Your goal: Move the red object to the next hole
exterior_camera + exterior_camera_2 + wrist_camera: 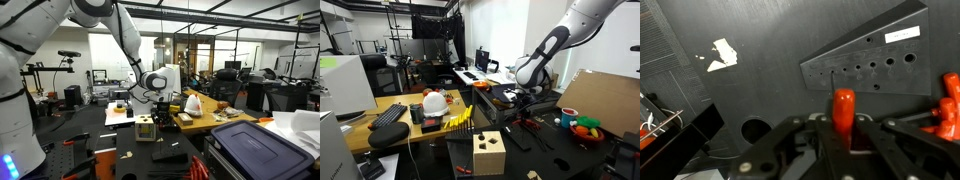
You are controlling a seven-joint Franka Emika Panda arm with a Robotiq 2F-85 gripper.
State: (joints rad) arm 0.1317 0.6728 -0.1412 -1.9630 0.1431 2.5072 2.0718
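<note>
In the wrist view a red object [844, 108], the handle of a hex key, stands upright between the black fingers of my gripper [844, 126], which is shut on it. Just beyond the handle lies a dark slanted board [880, 45] with a row of several small holes [870, 71]. The hex key's thin shaft reaches up to the small holes at the left. In both exterior views the gripper [160, 97] [525, 92] hangs low over the dark table; the hex key is too small to make out there.
More red pieces [948, 108] lie right of the board. A white scrap [722, 52] and a round opening [756, 130] mark the dark tabletop. A wooden box [146, 128] [488, 152] stands nearby, with a bowl of toys [585, 130] and a dark blue bin [250, 145].
</note>
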